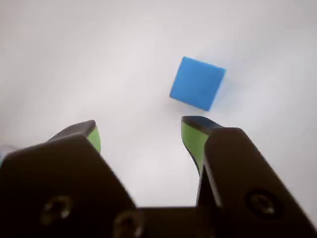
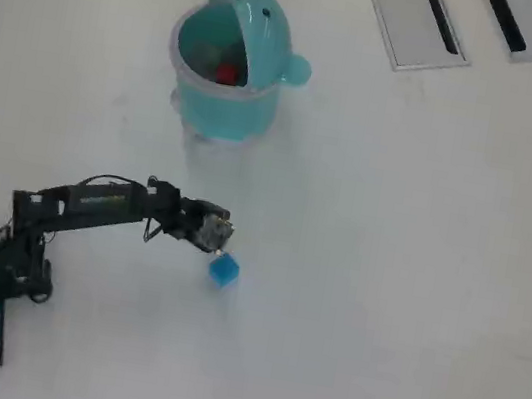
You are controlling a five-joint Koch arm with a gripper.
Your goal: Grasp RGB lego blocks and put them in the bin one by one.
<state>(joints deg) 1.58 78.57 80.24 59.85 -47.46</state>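
Observation:
The blue block (image 1: 197, 83) lies on the white table, just beyond my right fingertip in the wrist view. In the overhead view the blue block (image 2: 223, 271) lies just below and right of my gripper (image 2: 216, 245). My gripper (image 1: 141, 130) is open and empty, its green-padded jaws wide apart. The light teal bin (image 2: 223, 102) stands at the upper left with its domed lid tipped open. A red block (image 2: 227, 74) shows inside it. The yellow-green block is not clearly seen.
Two flat grey slotted panels (image 2: 411, 25) lie at the top right of the overhead view. The arm's base (image 2: 12, 266) sits at the table's left edge, with a dark strip beyond it.

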